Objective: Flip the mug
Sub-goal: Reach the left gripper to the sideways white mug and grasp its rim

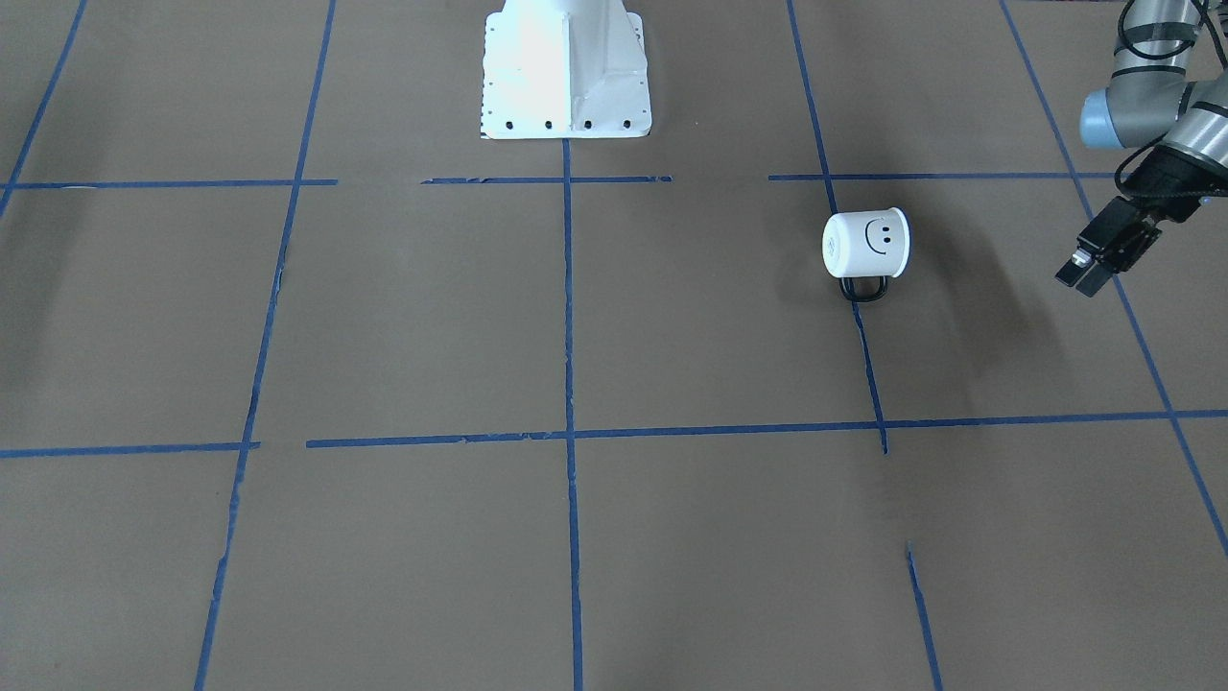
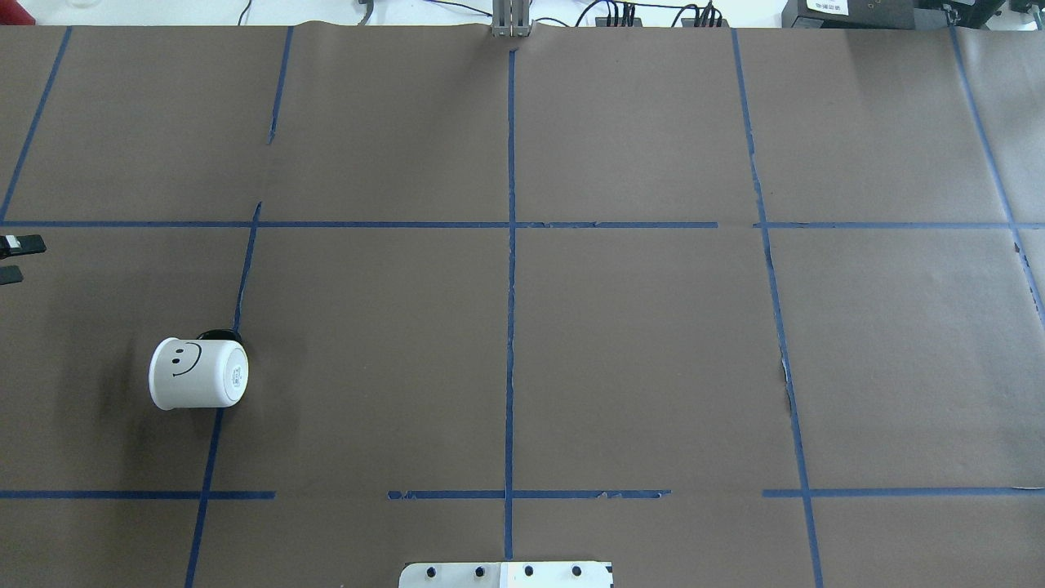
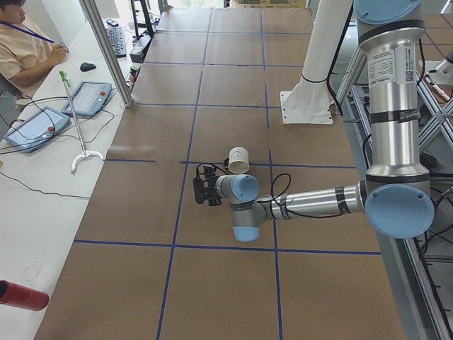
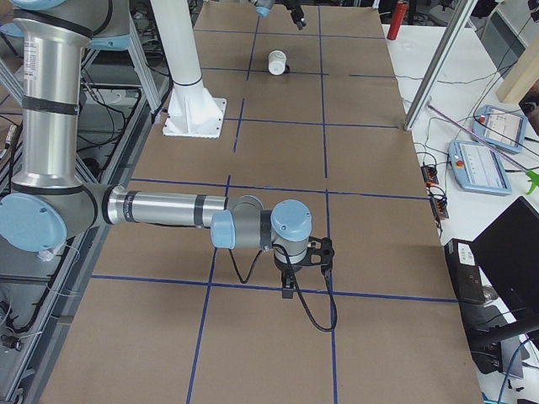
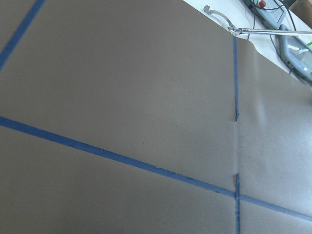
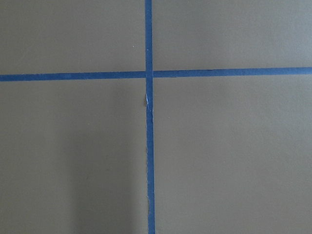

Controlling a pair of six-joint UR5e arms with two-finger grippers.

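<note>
While glossy white mug (image 2: 196, 374) lies sideways on matte paper (image 2: 653, 367) | left tool (image 1: 1082, 276) spread | right tool (image 4: 288, 286) spread

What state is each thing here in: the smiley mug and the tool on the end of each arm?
mug: lying on its side on the table, mouth facing the left tool, nothing touching it, not yet flipped.
left tool: open, empty, hovering off to the mug's side, clear of it.
right tool: pointing down at the table, far from the mug; it is open.
</note>
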